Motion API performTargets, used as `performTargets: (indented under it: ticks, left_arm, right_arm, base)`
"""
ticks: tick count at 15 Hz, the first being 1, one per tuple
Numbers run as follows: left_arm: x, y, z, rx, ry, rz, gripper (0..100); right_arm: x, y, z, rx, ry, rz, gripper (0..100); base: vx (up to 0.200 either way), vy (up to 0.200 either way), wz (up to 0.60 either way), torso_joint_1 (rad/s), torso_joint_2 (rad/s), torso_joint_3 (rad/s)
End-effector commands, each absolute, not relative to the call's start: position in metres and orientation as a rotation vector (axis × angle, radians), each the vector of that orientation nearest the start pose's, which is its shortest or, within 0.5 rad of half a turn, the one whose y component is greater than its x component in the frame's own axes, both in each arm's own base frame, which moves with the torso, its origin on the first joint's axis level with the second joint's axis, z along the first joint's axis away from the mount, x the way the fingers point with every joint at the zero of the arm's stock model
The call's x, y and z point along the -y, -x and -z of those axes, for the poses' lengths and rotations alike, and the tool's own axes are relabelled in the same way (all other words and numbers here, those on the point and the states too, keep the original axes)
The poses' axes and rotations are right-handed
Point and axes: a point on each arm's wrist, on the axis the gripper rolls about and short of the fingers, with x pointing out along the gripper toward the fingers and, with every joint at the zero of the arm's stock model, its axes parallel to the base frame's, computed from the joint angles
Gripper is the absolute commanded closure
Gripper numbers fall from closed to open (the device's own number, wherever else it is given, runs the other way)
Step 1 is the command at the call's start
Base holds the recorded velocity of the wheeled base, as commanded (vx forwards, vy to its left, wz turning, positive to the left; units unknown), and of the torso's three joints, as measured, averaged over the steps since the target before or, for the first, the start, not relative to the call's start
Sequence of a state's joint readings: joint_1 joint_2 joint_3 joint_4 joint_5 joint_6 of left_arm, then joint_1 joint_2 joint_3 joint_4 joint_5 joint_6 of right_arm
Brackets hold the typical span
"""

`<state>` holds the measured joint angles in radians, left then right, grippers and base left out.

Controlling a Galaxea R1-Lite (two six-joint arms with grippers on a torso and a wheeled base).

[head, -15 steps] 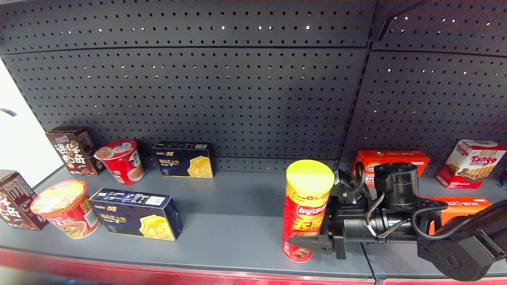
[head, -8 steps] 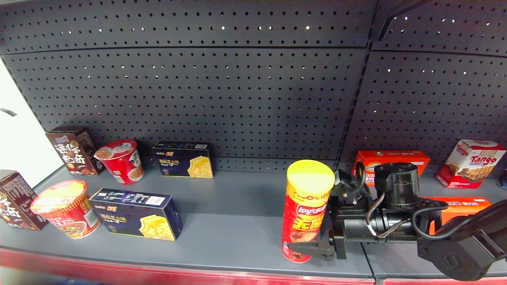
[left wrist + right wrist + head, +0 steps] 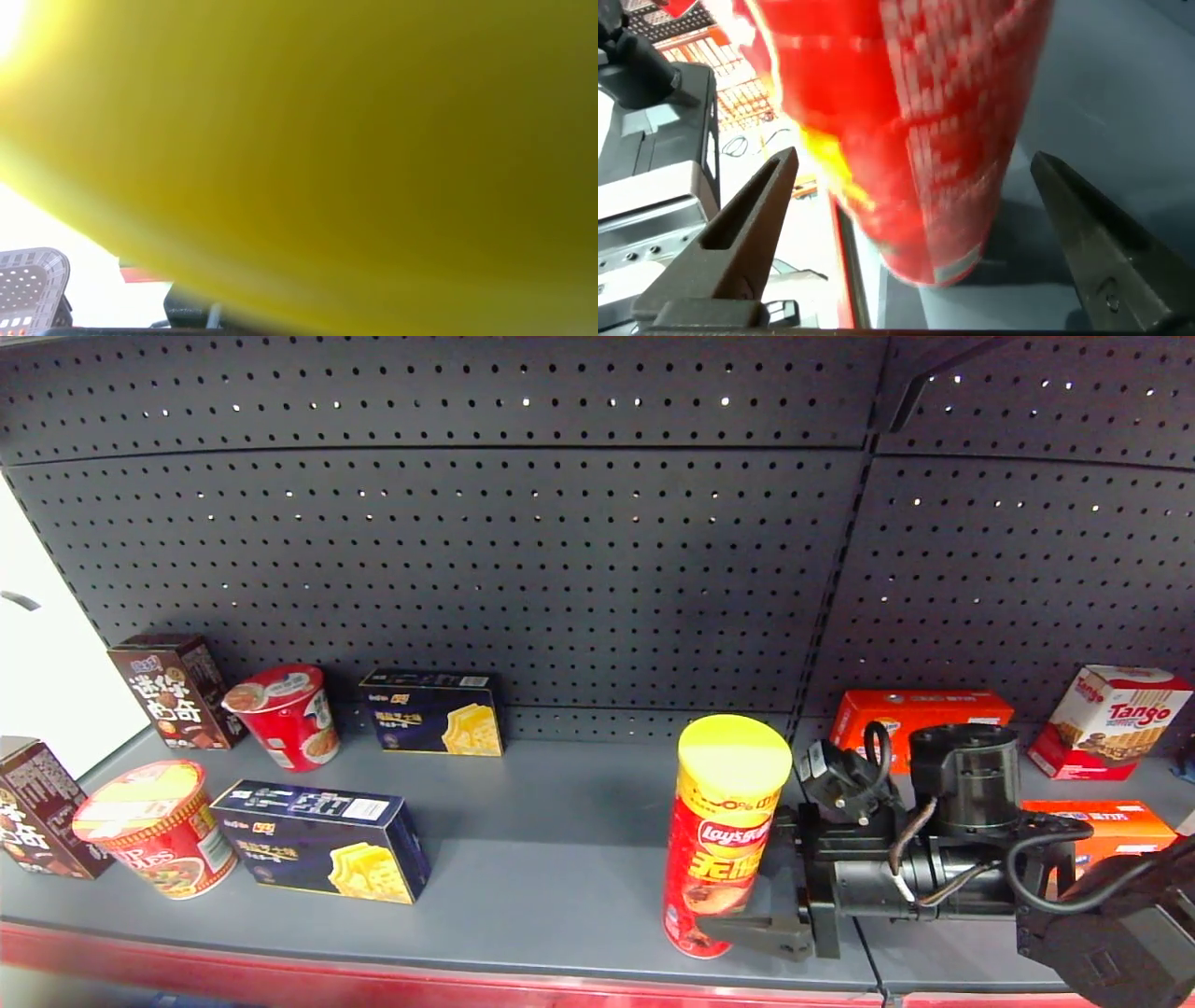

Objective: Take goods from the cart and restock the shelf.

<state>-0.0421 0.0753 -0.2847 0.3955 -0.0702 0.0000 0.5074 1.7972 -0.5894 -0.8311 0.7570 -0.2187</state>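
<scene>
- The tall red chips can point(image 3: 724, 840) stands upright near the front edge of the shelf point(image 3: 560, 887), right of the middle, with its yellow lid point(image 3: 735, 751) on top.
- The right claw point(image 3: 913, 163) reaches in from the right at the can's lower half. It is open, with its fingers point(image 3: 738, 233) spread either side of the can and a gap showing on both sides, so it grips nothing.
- Left along the near row sit a dark blue box point(image 3: 322, 840), a noodle cup point(image 3: 154, 826), and a brown box point(image 3: 37, 812) at the far left edge.
- On the right, behind the arm, lies a flat orange box point(image 3: 1092, 826).
- The far row, left to right, holds a second brown box point(image 3: 173, 691), a red cup point(image 3: 285, 714), a second blue box point(image 3: 434, 711), a second orange box point(image 3: 920, 709) and a red-and-white wafer box point(image 3: 1116, 719).
- A dark pegboard panel point(image 3: 513, 569) backs the shelf.
</scene>
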Motion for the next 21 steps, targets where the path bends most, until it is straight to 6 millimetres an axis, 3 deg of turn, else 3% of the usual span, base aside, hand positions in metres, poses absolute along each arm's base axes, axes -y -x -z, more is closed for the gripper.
performTargets:
  ticks: [1,9,12,16,21]
  left_arm:
    - [0.000,0.043,-0.114,-0.189,0.003,0.113,100]
    - [0.000,0.043,-0.113,-0.192,0.001,0.116,100]
    - [0.000,0.043,-0.114,-0.189,0.002,0.118,100]
    - [0.000,0.044,-0.116,-0.179,0.002,0.119,100]
    - [0.000,0.046,-0.122,-0.153,-0.010,0.120,100]
  right_arm:
    - [-0.146,-0.239,-0.125,-0.250,0.137,-1.272,0]
    - [-0.123,-0.215,-0.140,-0.203,0.141,-1.237,0]
    - [-0.113,-0.205,-0.155,-0.143,0.149,-1.212,0]
    - [-0.098,-0.175,-0.174,-0.051,0.166,-1.191,0]
    - [-0.076,-0.132,-0.206,-0.020,0.188,-1.030,0]
  base:
    - [0.000,0.000,0.00,0.000,0.00,0.000]
    - [0.000,0.000,0.00,0.000,0.00,0.000]
    - [0.000,0.000,0.00,0.000,0.00,0.000]
    - [0.000,0.000,0.00,0.000,0.00,0.000]
    - [0.000,0.000,0.00,0.000,0.00,0.000]
